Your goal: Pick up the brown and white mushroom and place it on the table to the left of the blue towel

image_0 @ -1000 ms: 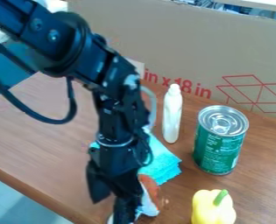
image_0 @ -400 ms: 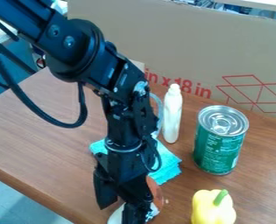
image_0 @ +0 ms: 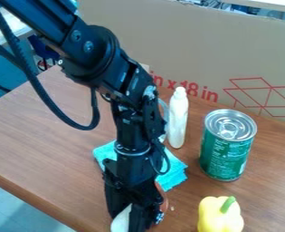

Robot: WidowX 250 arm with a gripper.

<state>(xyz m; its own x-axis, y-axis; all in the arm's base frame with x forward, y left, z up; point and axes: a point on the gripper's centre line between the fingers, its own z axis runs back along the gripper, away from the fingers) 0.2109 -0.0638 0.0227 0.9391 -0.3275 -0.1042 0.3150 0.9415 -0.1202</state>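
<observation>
The black gripper (image_0: 126, 222) hangs low over the front part of the table (image_0: 41, 145), near the edge that slants across the lower left, with its arm coming down from the upper left. A smooth white thing (image_0: 120, 221) shows between and in front of its jaws, close to that same front edge; its lower part runs out of view. I cannot tell whether the jaws are clamped on it or stand apart around it. Just behind the gripper, a rounded orange-brown thing (image_0: 163, 204) is partly hidden, so its full shape is unclear. Farther back, a folded turquoise cloth (image_0: 176, 174) lies flat around the middle of the table, its corners showing on both sides of the arm. Beyond the cloth, toward the back edge, a slim white bottle (image_0: 178, 118) with a narrow tip stands upright, and a pale curved piece (image_0: 163, 108) shows between it and the arm. To the right of the bottle and a little nearer the front, a green-labelled can (image_0: 225, 152) stands upright with its metal pull-tab lid on top. In front of the can, well to the right of the gripper, is a yellow pepper (image_0: 219, 217) with its green stem up. A cardboard panel (image_0: 168, 41) with red markings rises along the table's back edge.
</observation>
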